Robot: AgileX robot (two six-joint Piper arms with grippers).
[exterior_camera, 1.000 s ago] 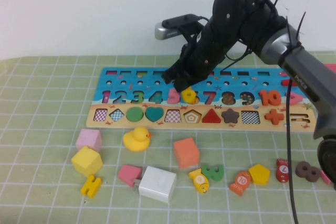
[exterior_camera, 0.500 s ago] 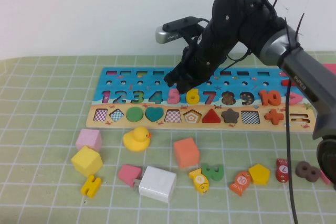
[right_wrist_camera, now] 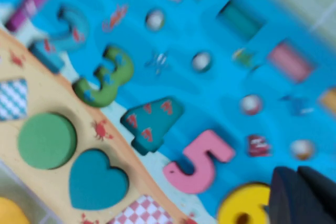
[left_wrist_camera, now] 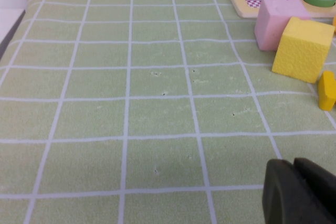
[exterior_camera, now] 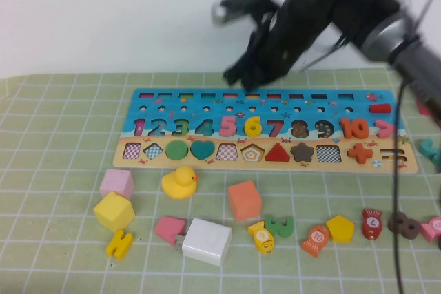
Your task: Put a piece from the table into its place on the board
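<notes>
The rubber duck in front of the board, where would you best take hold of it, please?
Probably across the duck's body, from straight above: it sits upright, clear of the pink cube and orange cube. The right claw hangs shut above the board; the left claw hangs well above the table.

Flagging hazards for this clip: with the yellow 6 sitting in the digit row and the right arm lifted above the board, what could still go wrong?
1. The yellow 6 may not be fully seated in the board; the pictures cannot confirm it lies flush.
2. The right pincer, shut and empty, hangs over the board's far edge; a low retreat might clip seated digits.
3. The left pincer hangs well above the table near the yellow block; a descent could nudge it.
</notes>
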